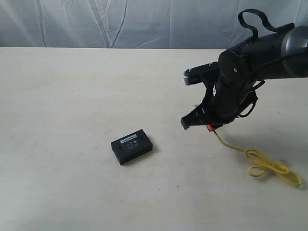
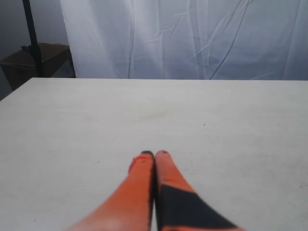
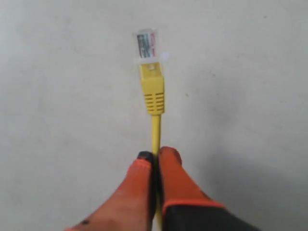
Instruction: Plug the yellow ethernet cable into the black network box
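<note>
Okay, right arm first: my right gripper (image 3: 155, 155), orange fingers with black backing, has its jaws pinched together on the thin bright-yellow ethernet cable (image 3: 153, 96), gripping the cord just behind the ribbed yellow boot. Ahead of the fingertips the small clear plastic plug (image 3: 146, 45) sticks out free, its contacts showing through the shell, pointing away from the gripper.

Over on the exterior camera, that gripper hangs above the pale beige table (image 1: 72, 96) on the right side, tilted down and towards the left. From the fingers the cord drops to the table and trails off to the right, where the rest of it lies in a loose loop near the right edge of the frame. I can't make out the far end's plug from here.

Now the small flat black plastic network box (image 1: 131, 146): it lies flat on the table, left of the right gripper and nearer the camera, well apart from the plug, nothing touching it. It has a white label on its top face, with print too small for me to read. Which side carries the port, I can't tell.

Left arm: my left gripper (image 2: 154, 154) shows only on its own wrist camera, orange fingers closed against each other with nothing between them, above the table and facing a wrinkled white curtain (image 2: 192, 38) past the far edge. A dark pole (image 2: 30, 29) stands beside that curtain.
</note>
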Controlling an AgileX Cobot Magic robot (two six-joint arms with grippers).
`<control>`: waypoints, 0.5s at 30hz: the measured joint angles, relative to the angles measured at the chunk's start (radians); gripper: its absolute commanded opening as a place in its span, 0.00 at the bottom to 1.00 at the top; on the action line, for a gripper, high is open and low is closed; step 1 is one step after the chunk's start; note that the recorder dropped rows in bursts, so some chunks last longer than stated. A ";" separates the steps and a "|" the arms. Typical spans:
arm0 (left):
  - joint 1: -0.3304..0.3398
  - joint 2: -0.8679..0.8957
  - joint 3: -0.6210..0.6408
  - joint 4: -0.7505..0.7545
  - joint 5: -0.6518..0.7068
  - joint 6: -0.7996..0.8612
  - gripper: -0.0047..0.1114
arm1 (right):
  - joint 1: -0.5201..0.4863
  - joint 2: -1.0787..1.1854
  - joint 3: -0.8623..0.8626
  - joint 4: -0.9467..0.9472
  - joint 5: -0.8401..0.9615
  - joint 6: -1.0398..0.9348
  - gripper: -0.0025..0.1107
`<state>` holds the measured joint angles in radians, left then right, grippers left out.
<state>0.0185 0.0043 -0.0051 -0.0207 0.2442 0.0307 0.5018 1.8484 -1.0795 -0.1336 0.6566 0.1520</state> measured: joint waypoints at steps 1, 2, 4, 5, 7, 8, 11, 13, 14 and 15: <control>0.000 0.000 0.000 0.000 0.000 0.000 0.04 | 0.000 -0.003 0.000 0.000 0.029 -0.072 0.02; 0.000 0.000 0.000 0.000 0.000 0.000 0.04 | 0.000 -0.005 0.000 0.002 0.053 -0.133 0.02; 0.000 0.000 0.000 0.000 0.000 0.000 0.04 | 0.000 -0.007 0.000 0.021 0.080 -0.216 0.02; 0.000 0.000 0.000 0.000 0.000 0.000 0.04 | 0.000 -0.009 0.005 0.039 0.082 -0.250 0.02; 0.000 0.000 0.000 0.000 0.000 0.000 0.04 | 0.000 -0.011 0.025 0.087 0.073 -0.299 0.02; 0.000 0.000 0.000 0.000 0.000 0.000 0.04 | 0.004 -0.013 0.040 0.108 0.070 -0.321 0.02; 0.000 0.000 0.000 0.000 0.000 0.000 0.04 | 0.055 -0.019 0.106 0.134 0.041 -0.356 0.02; 0.000 0.000 0.000 0.000 0.000 0.000 0.04 | 0.090 -0.028 0.111 0.144 0.014 -0.361 0.02; 0.000 0.000 0.000 0.000 0.000 0.000 0.04 | 0.111 -0.030 0.111 0.143 -0.005 -0.362 0.02; 0.000 0.000 0.000 0.000 0.000 0.000 0.04 | 0.137 -0.030 0.111 0.143 -0.037 -0.362 0.02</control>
<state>0.0185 0.0043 -0.0051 -0.0207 0.2442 0.0307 0.6387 1.8181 -0.9685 0.0098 0.6200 -0.2099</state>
